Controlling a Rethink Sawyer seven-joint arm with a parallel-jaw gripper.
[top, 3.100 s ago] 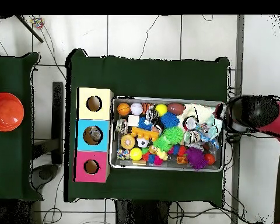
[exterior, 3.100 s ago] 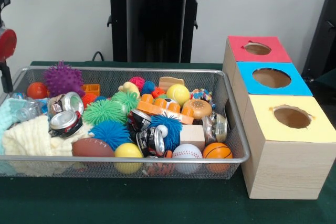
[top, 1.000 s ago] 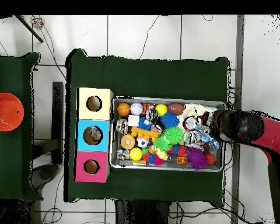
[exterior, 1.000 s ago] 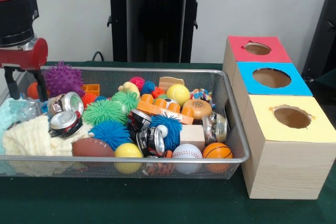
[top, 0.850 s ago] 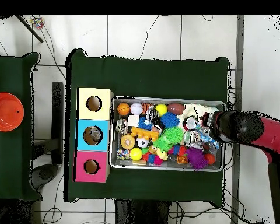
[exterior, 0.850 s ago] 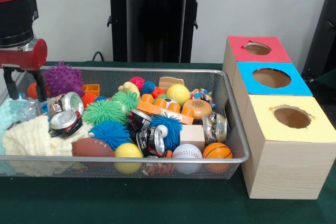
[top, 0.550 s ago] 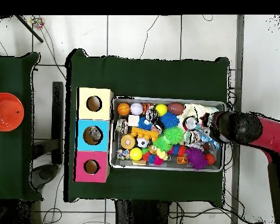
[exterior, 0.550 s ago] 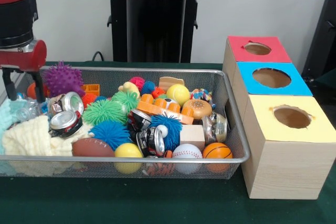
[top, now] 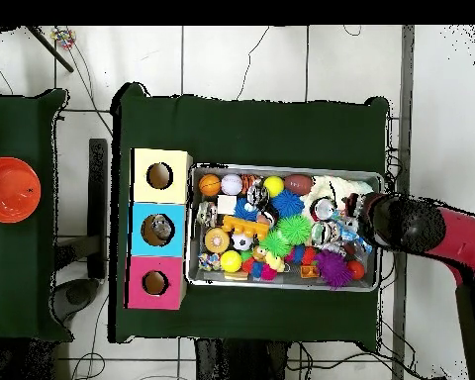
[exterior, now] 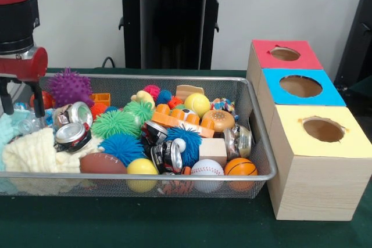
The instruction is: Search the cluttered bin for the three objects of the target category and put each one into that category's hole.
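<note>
A: Where is the red and black gripper (exterior: 23, 94)?
B: Left edge of the front view, over the silver wire-mesh bin (exterior: 263, 143), jaws spread wide, holding nothing.
A: The three-coloured wooden hole box (exterior: 311, 117)?
B: Right side, touching the bin.

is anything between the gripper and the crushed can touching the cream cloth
Yes, a clear plastic bottle. The can lies uncovered on top of the pile, with the cloth against its left side. In the front view the gripper hangs over the bin's left end, fingers apart.
</note>
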